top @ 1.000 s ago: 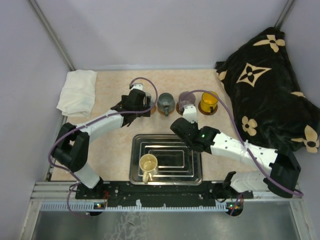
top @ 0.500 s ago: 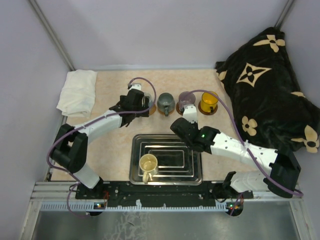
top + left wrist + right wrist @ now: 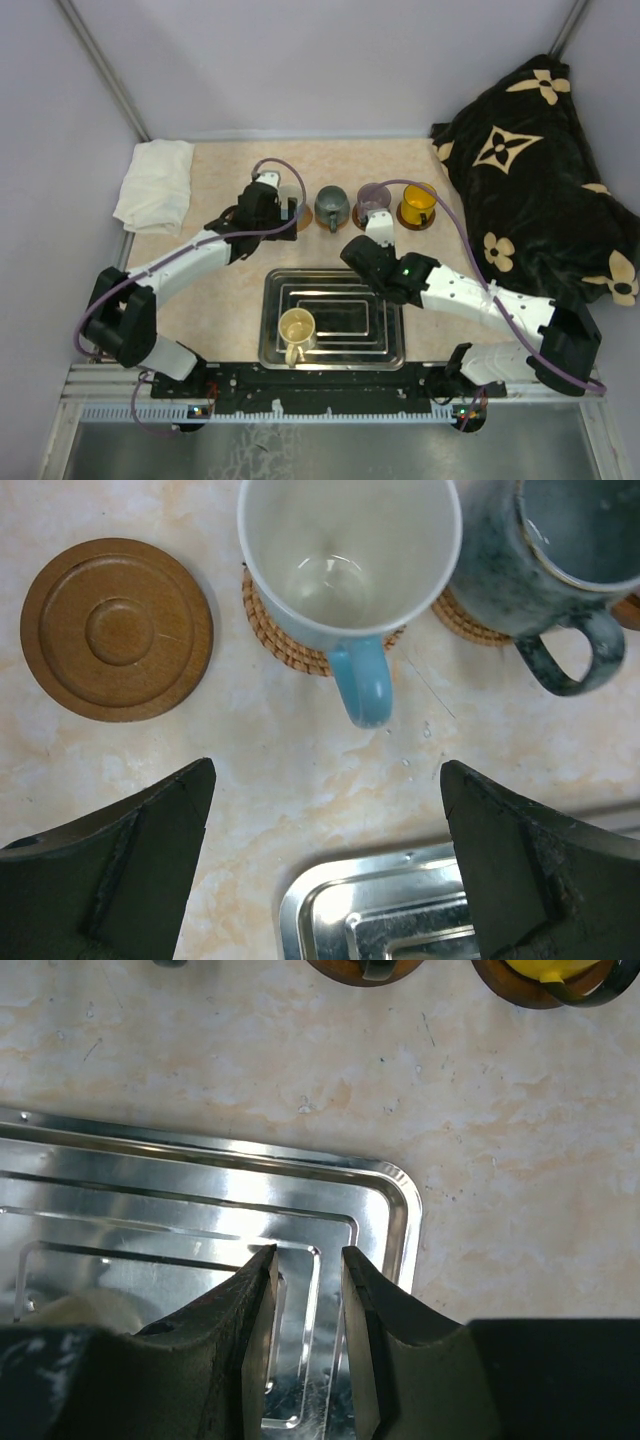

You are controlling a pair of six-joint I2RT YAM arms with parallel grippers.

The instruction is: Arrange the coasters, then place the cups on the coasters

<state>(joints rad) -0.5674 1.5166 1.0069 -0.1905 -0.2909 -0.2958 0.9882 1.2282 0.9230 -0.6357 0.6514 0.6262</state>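
Steel lies nearest my bases: the tray (image 3: 335, 275), with the cream-yellow mug (image 3: 297, 330) standing in its near left part. It is the only thing in the tray and the only cup not yet on a coaster. My right claw (image 3: 305, 1252) hangs over the tray's right end, jaws a narrow slit apart with nothing between them.

Beyond the tray, my left claw (image 3: 325, 775) hovers over bare table, jaws spread wide and empty. Just past it the row begins with a dark wooden coaster (image 3: 117, 630) at the left end, nothing on it. Next comes the white mug with the light blue handle (image 3: 350, 570), empty inside, on a woven coaster (image 3: 275, 640), then the grey-blue mug (image 3: 545, 560) on another woven one. Farther right, the purple-grey mug (image 3: 373, 197) and the orange-yellow mug (image 3: 417, 200) each sit on a brown disc.

I judge four of five cups placed. What remains is carrying the cream-yellow mug to the bare wooden coaster.
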